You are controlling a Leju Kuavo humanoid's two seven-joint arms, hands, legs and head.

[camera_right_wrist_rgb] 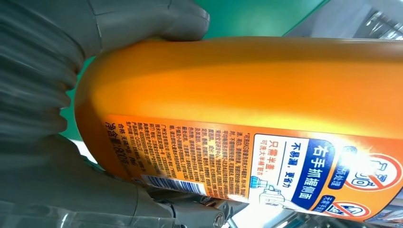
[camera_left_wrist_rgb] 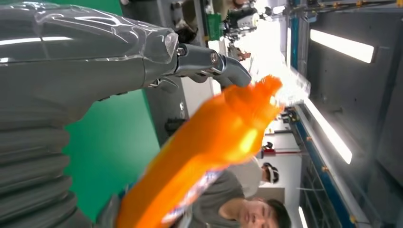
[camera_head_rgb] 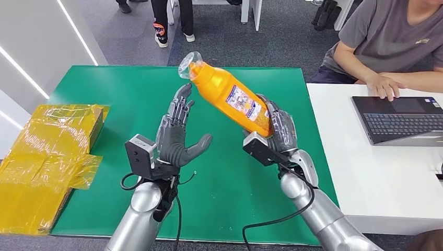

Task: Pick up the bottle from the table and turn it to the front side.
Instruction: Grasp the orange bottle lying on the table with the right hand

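One hand alone carried the load at this moment: your right hand was clamped around the lower body of the orange bottle, which was lifted clear of the green worktop and tilted, its clear cap end pointing up and away toward the far left. The printed label with small text and a barcode faced the right wrist camera, so I judged the turn was not yet finished.

Your left hand stood upright beside the bottle's neck, fingers apart and holding nothing. In the head view the fingertips looked very near the neck; I could not tell whether they touched it.

Here is what could have gone wrong. The grip sat low on the body, so most of the bottle leaned out beyond the hand; if you rotated the wrist quickly, that overhang could have levered the smooth plastic loose and let it slide down onto the worktop. If the left hand closed in carelessly, it could have knocked the neck sideways instead of steadying it. A fall to the right risked the laptop and the person's hand on the white table just beside the worktop. The yellow-wrapped box at the left lay well apart.
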